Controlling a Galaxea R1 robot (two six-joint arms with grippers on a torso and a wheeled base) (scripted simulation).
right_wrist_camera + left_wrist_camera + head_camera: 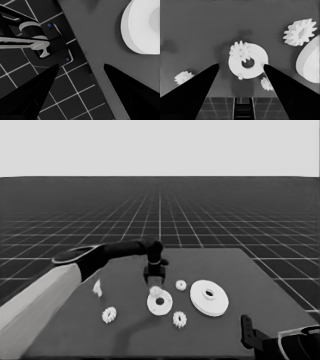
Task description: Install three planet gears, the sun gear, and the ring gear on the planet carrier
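1. The left pincer (156,282) hangs over the smaller round part (160,303), fingers spread and empty.
2. 1 gear (240,51) sits on that part (off its hole).
3. 3 gears lie loose around it; the larger round part (209,297) lies beside.
4. The right pincer (81,72) waits open at the table (240,270) corner.

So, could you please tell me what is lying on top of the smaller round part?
One small gear lies on the smaller round part, beside its centre hole, with the left end effector open above. The surface beneath that gear is covered.
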